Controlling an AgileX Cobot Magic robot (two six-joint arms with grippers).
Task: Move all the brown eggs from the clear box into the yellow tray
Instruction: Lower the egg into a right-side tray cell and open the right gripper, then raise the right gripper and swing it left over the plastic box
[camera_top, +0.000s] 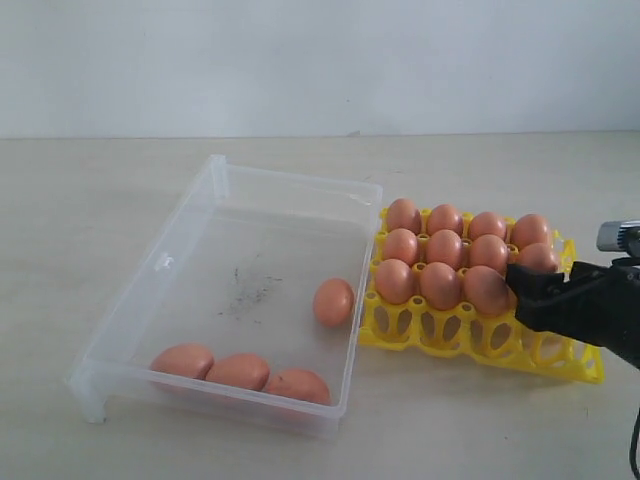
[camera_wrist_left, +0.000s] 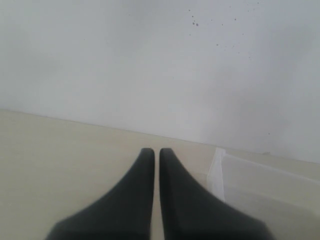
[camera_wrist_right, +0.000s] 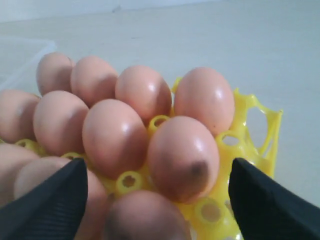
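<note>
right gripper (camera_wrist_right: 157, 170) hanging wide open, holding nothing | risk: backing out crooked, you're probably clipping the egg (camera_wrist_right: 182, 155) just ahead

Left gripper (camera_wrist_left: 155, 151): its two dark fingers (camera_wrist_left: 132, 200) are pressed side by side, with only a thin slit between them down to the tips
Left gripper pose: it points forward and is held high and nearly level
Right gripper (camera_wrist_right: 159, 165): its two black fingers (camera_wrist_right: 55, 200) stand far apart, one at each side of the wrist view
Right arm (camera_top: 600, 305): it reaches in from the right edge of the exterior view, low, with the black gripper at its front pointing to the left
</note>
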